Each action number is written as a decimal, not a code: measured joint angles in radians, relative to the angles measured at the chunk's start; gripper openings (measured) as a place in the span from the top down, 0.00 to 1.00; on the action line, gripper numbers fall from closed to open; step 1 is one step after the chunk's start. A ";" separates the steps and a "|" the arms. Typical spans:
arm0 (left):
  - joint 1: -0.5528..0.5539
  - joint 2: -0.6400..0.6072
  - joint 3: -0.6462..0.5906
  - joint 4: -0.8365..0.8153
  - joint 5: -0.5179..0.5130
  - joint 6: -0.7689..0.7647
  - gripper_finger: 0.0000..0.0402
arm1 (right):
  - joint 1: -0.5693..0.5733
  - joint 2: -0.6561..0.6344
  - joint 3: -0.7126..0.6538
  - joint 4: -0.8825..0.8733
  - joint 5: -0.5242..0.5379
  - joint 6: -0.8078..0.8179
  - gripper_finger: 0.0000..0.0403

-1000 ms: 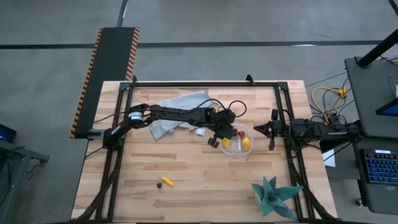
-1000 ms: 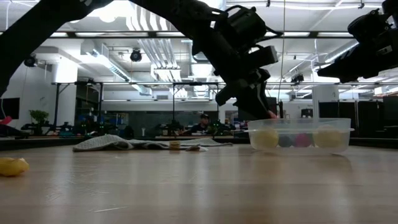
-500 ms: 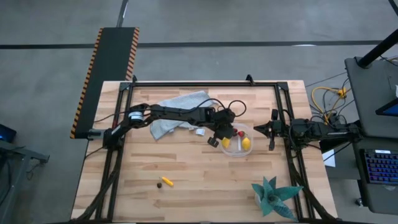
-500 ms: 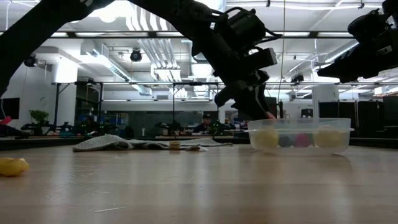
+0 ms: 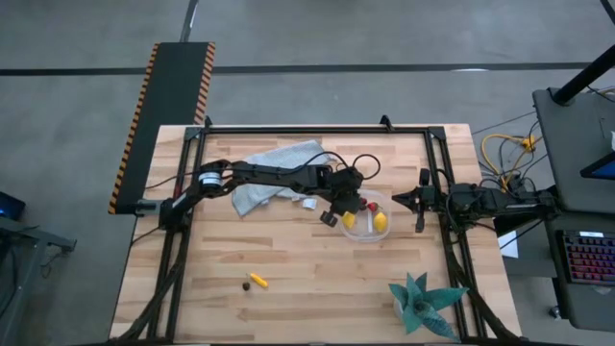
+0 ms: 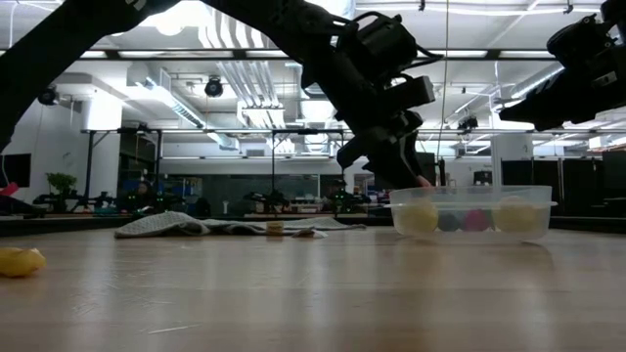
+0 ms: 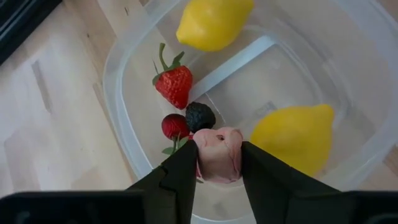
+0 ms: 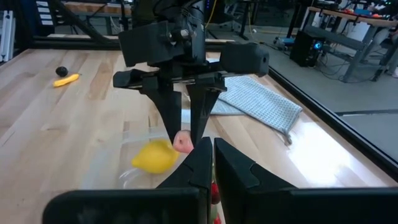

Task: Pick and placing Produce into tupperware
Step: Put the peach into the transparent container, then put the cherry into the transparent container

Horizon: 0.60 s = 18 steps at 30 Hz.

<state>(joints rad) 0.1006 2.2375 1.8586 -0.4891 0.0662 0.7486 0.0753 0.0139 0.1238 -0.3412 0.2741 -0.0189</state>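
The clear tupperware (image 5: 368,230) stands right of the table's middle. It holds two yellow lemons (image 7: 292,135), a red strawberry (image 7: 174,84), a smaller red piece (image 7: 175,126) and a dark round bit (image 7: 199,116). My left gripper (image 5: 348,208) hangs over the tupperware's left part, holding a small pink round piece (image 7: 217,152). My right gripper (image 5: 419,208) waits shut just right of the tupperware. An orange-yellow stick (image 5: 258,281) and a dark bit (image 5: 247,284) lie on the near left of the table. My left gripper pinches the pink round piece (image 8: 182,143) between its two fingers (image 7: 180,171), coming from above and pointing down. The piece is lifted clear, above the inside of the tupperware (image 6: 471,213), beside the dark bit and one lemon.
A grey-blue cloth (image 5: 279,171) lies behind the left arm toward the far edge, with a small white block (image 5: 309,203) beside it. A teal spiky plant (image 5: 423,303) stands at the near right corner. Bare wood lies between the tupperware and the stick.
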 joint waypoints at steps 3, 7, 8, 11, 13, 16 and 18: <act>-0.002 0.000 0.000 -0.010 0.000 0.016 0.71 | 0.000 0.000 0.000 0.000 0.000 0.000 0.98; -0.003 -0.002 0.005 -0.028 0.000 0.018 0.59 | 0.000 0.000 -0.001 0.000 0.000 0.000 0.98; -0.003 -0.002 0.005 -0.027 0.000 0.018 0.55 | 0.000 0.000 -0.001 0.000 0.000 0.000 0.98; -0.003 -0.002 0.007 -0.028 -0.003 0.018 0.45 | 0.000 0.000 -0.001 0.000 0.000 0.000 0.98; -0.004 -0.002 0.009 -0.026 -0.023 0.018 0.39 | 0.000 0.000 -0.001 0.000 0.000 0.000 0.98; -0.012 -0.003 0.012 -0.026 -0.088 0.018 0.34 | 0.000 0.000 -0.001 0.000 0.000 0.000 0.98; -0.022 -0.009 0.012 -0.030 -0.148 0.019 0.33 | 0.000 0.000 -0.001 0.000 0.000 0.000 0.98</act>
<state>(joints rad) 0.0785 2.2287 1.8709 -0.5187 -0.0813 0.7672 0.0753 0.0139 0.1230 -0.3412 0.2741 -0.0193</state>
